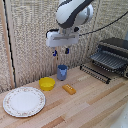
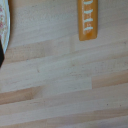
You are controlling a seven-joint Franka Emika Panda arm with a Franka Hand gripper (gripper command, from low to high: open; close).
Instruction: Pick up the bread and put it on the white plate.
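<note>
The loaf (image 1: 69,89) is a small oblong orange-brown block lying on the wooden table, to the exterior view's right of the yellow bowl. It also shows in the wrist view (image 2: 88,19), with a row of slits along its top. The white dish (image 1: 23,101) lies flat near the table's front at the exterior view's left; its patterned rim (image 2: 3,27) shows at the wrist view's edge. My gripper (image 1: 61,51) hangs high above the table, in front of the blue cup, with its dark-blue fingers apart and nothing between them. A dark fingertip shows at the wrist view's left edge.
A yellow bowl (image 1: 47,83) stands between the dish and the loaf. A blue cup (image 1: 62,72) stands behind it near the woven wall. A dark toaster oven (image 1: 113,56) with a wire rack (image 1: 99,73) fills the exterior view's right.
</note>
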